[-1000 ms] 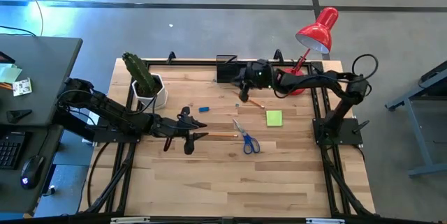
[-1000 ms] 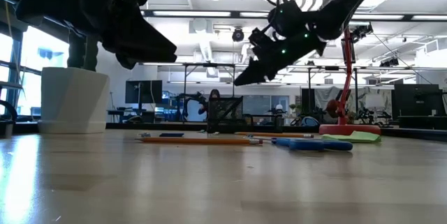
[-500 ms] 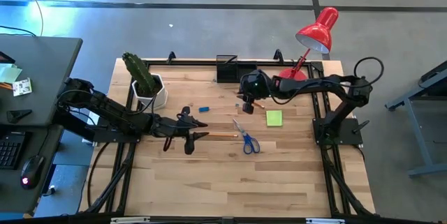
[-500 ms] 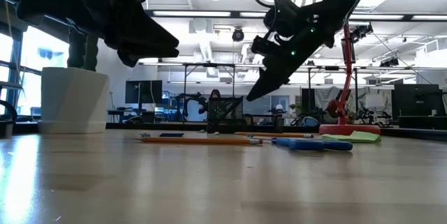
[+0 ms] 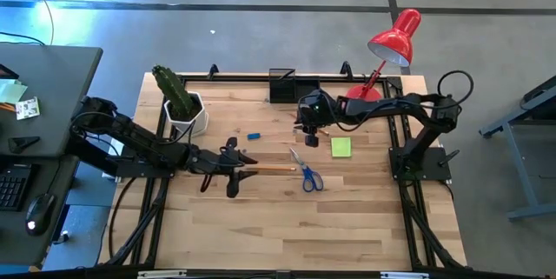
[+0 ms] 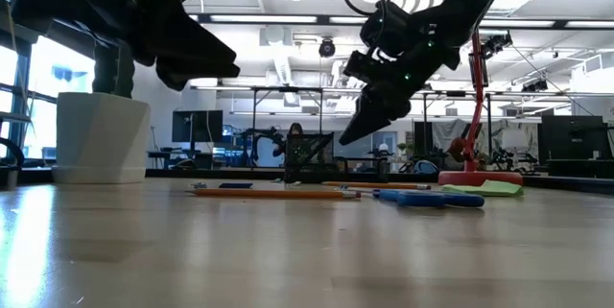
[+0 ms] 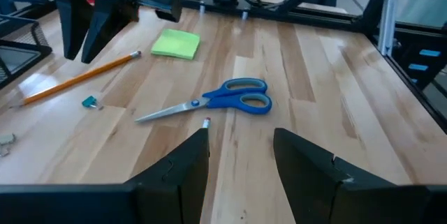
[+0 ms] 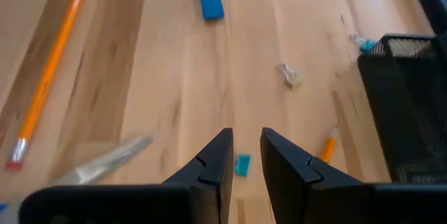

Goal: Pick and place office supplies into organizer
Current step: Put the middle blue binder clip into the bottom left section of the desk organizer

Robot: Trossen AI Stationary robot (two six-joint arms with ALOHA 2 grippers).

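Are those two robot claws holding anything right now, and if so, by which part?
Nothing is held. The left gripper hangs open and empty short of the scissors. The right gripper hangs above the table with nothing between its narrowly parted fingers.

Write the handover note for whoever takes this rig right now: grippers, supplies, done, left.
Left gripper: open, empty, hovering over the table short of the blue-handled scissors.
Right gripper: open, empty, above the table near the black organizer, over a small teal piece.
Loose on the table: scissors, lime-green sticky-note pad, two pencils, blue block.
Done: no supply shows in the organizer from these views.
Left: pick every item and place it in the organizer.
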